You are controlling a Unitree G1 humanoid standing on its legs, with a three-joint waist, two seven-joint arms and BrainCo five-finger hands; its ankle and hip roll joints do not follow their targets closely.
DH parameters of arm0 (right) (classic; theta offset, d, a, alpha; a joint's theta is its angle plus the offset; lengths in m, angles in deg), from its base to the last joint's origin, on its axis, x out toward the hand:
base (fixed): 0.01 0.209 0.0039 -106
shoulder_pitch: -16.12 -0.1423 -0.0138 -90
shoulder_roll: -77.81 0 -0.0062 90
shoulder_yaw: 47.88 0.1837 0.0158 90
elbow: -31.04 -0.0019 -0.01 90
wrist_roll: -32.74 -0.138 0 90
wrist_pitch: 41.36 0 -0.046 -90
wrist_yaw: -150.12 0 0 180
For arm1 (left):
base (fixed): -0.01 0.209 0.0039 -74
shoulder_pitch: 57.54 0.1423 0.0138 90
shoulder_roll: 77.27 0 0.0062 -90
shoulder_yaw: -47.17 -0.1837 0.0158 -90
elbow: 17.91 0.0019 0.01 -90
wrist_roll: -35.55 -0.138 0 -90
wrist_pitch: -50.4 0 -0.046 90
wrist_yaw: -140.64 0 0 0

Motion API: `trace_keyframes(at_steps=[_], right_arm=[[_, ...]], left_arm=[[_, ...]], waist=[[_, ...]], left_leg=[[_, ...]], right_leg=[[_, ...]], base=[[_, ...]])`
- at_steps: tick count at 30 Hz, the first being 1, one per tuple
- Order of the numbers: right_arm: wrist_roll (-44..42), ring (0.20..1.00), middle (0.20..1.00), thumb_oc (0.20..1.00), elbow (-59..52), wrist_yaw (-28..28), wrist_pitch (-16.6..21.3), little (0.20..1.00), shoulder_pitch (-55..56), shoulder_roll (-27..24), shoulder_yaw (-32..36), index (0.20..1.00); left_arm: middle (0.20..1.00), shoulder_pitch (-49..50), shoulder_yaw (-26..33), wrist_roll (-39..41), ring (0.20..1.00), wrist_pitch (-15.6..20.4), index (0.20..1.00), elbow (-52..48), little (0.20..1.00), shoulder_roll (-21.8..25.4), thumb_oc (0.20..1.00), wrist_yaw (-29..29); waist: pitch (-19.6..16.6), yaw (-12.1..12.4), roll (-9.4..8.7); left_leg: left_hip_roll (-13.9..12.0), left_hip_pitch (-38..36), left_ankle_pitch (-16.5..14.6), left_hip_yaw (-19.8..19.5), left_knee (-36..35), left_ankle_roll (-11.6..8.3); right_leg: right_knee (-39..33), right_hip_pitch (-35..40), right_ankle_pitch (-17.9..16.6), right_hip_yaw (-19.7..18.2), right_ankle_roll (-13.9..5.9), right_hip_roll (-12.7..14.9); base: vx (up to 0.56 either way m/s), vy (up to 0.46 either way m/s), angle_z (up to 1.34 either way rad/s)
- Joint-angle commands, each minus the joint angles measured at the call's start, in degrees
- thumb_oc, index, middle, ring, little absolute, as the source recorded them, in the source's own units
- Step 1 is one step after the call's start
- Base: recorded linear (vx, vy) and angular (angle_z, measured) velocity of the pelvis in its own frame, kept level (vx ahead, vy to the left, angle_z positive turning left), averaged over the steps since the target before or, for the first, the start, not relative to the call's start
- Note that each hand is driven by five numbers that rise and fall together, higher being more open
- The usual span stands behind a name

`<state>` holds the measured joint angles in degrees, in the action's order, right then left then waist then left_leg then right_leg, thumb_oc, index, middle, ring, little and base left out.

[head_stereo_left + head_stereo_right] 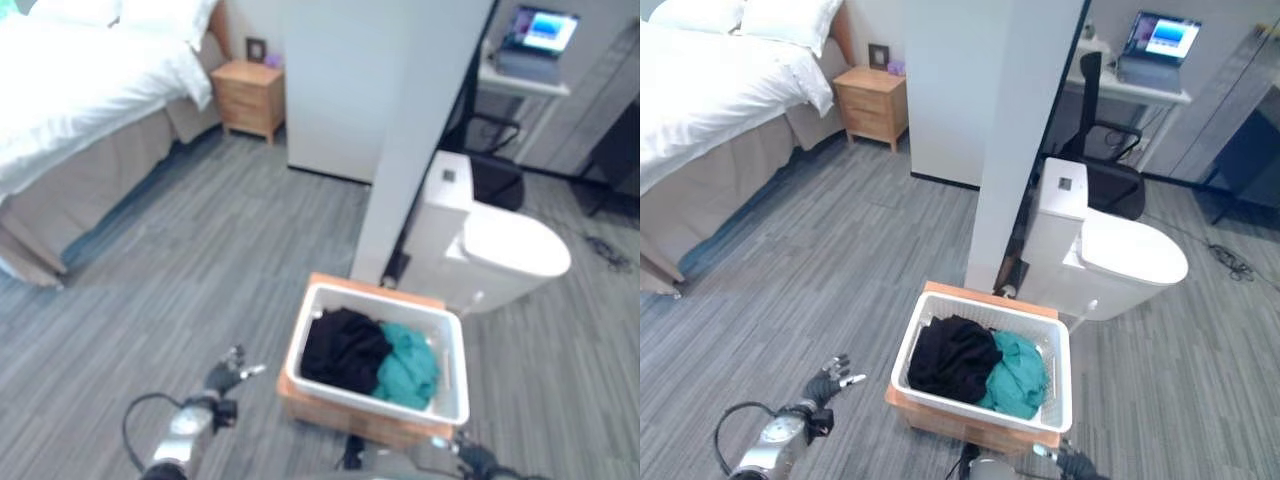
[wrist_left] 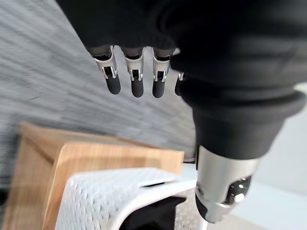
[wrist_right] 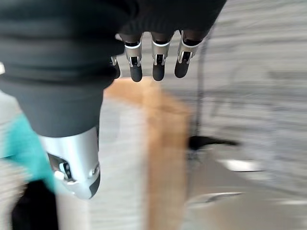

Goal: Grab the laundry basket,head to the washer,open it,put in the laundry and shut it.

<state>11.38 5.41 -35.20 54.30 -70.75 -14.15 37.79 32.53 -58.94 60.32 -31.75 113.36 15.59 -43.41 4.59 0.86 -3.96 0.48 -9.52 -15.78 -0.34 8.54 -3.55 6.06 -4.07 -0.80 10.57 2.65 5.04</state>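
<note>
A white laundry basket (image 1: 902, 365) holding black clothing (image 1: 951, 359) and a teal garment (image 1: 1016, 374) sits on a wooden stand (image 1: 940, 421) as the left hand (image 1: 828, 383) and right hand (image 3: 153, 60) hover open-fingered, touching nothing.

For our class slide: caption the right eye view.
White basket of clothes on a wooden stand, open left robot hand beside it.

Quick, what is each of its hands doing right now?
Left hand: open, holding nothing, beside the laundry basket.
Right hand: open, holding nothing.
</note>
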Motion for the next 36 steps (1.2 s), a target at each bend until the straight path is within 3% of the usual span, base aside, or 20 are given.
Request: trace_keyframes(at_steps=[1, 9, 19, 29, 36], right_arm=[[-0.1, 1.000, 1.000, 1.000, 1.0, -0.7, 1.3, 1.000, -1.4, -1.6, -2.4, 1.000], [1.1, 1.000, 1.000, 1.000, 0.1, -1.4, 1.3, 1.000, -3.0, -1.9, -4.9, 1.000], [1.9, 1.000, 1.000, 1.000, -0.2, -2.0, 1.0, 1.000, -1.5, -0.9, -5.3, 1.000], [1.2, 1.000, 1.000, 1.000, -9.4, -2.4, 0.5, 1.000, 3.1, -3.4, -0.7, 1.000], [5.5, 1.000, 1.000, 1.000, -20.7, -4.0, -1.4, 1.000, 11.6, -9.0, 5.8, 1.000]], left_arm=[[1.000, -2.9, 0.8, -0.7, 1.000, 2.7, 1.000, -3.4, 1.000, 0.4, 1.000, -1.5], [1.000, -1.6, 0.6, -0.5, 1.000, 2.4, 1.000, -2.7, 1.000, -0.3, 1.000, -2.1], [1.000, 0.2, 2.0, -2.0, 1.000, 2.0, 1.000, -2.2, 1.000, 0.3, 1.000, -2.1], [1.000, 2.6, 4.4, -4.9, 1.000, 0.7, 1.000, -9.0, 1.000, 3.4, 1.000, -1.8], [1.000, 0.8, 6.2, -12.2, 1.000, -2.1, 1.000, -13.6, 1.000, 8.0, 1.000, -3.1]], waist=[[-0.9, 0.5, 1.16], [-2.1, 1.7, 0.92], [-2.7, 1.9, 1.45], [-2.8, -0.1, 3.17], [-2.5, -2.7, 4.17]], left_leg=[[1.7, 9.6, 10.7, -0.6, -2.3, 4.82], [-0.1, 7.5, 12.2, -1.2, -6.5, 3.09], [-1.1, 4.7, 13.3, -1.1, -8.7, 2.42], [-1.9, 2.9, 13.0, 1.7, -10.6, 2.09], [-2.7, 1.3, 13.0, 4.8, -12.8, 1.90]], right_leg=[[-1.4, 5.1, 0.7, -2.6, -9.16, 3.0], [-7.4, 9.0, 0.0, -1.1, -8.56, 1.8], [-8.7, 11.0, 0.1, -0.8, -8.30, 1.1], [-8.8, 10.5, 0.1, -2.7, -8.44, 0.7], [-9.3, 9.6, -0.4, -4.9, -8.96, 0.1]], base=[[0.06, -0.131, -0.26], [0.05, -0.091, -0.22], [0.01, -0.022, 0.03], [0.00, 0.006, -0.10], [0.00, 0.015, -0.21]])
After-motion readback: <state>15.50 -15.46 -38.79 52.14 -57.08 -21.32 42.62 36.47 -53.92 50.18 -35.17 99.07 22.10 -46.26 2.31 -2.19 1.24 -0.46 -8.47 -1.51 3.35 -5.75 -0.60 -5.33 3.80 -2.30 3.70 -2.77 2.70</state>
